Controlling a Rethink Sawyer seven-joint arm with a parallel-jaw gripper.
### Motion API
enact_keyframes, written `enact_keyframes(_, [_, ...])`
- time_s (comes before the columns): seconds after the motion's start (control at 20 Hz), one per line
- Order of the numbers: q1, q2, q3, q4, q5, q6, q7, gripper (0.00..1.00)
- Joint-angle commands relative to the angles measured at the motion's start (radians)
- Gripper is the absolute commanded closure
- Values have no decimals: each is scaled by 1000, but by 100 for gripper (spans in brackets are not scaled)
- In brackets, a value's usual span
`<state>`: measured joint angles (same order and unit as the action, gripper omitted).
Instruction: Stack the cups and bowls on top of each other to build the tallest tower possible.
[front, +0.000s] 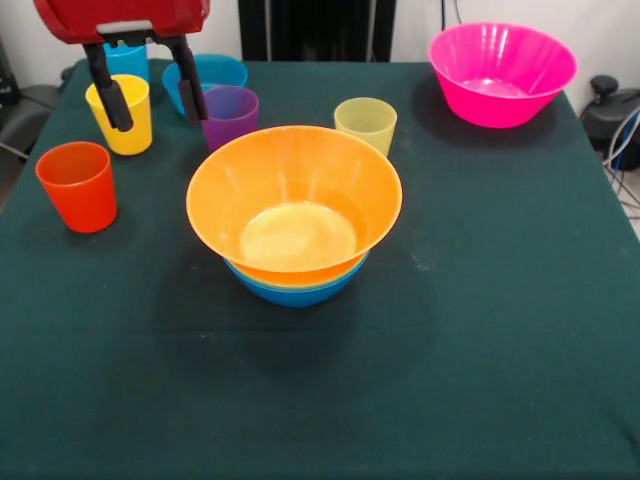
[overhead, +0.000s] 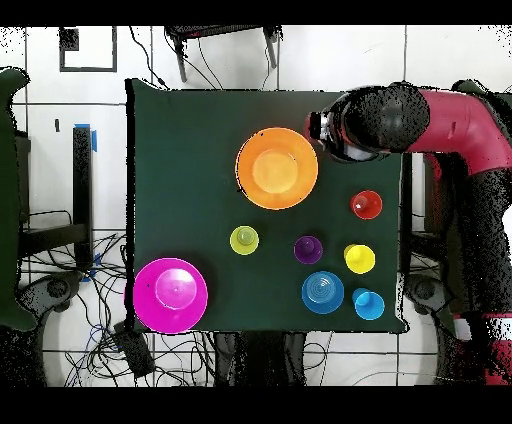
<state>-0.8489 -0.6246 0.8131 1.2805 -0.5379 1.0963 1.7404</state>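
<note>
The large orange-yellow bowl (front: 294, 200) sits nested in a medium blue bowl (front: 295, 290) at the table's middle; the orange-yellow bowl also shows in the overhead view (overhead: 277, 168). The orange cup (front: 77, 185) stands alone on the cloth at the left. Yellow (front: 122, 113), blue (front: 128, 60), purple (front: 230, 115) and pale yellow-green (front: 366, 123) cups stand behind. A small blue bowl (front: 215, 75) lies between the blue and purple cups. The pink bowl (front: 502, 72) is at the far right. My gripper (front: 148, 98) hangs open and empty high above the cloth beside the large orange-yellow bowl. The green bowl is out of view.
The dark green cloth (front: 480, 330) covers the table. In the overhead view my arm (overhead: 420, 120) reaches over the table's right edge beside the orange cup (overhead: 366, 204). Cables lie on the floor around the table.
</note>
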Motion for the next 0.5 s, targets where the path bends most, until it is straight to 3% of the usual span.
enact_keyframes(0.05, [59, 33, -11, -49, -16, 82, -218, 0])
enact_keyframes(0.3, [62, 9, -17, -44, -10, 102, -212, 0])
enact_keyframes(0.5, [92, 55, -24, -71, -28, 52, -178, 0])
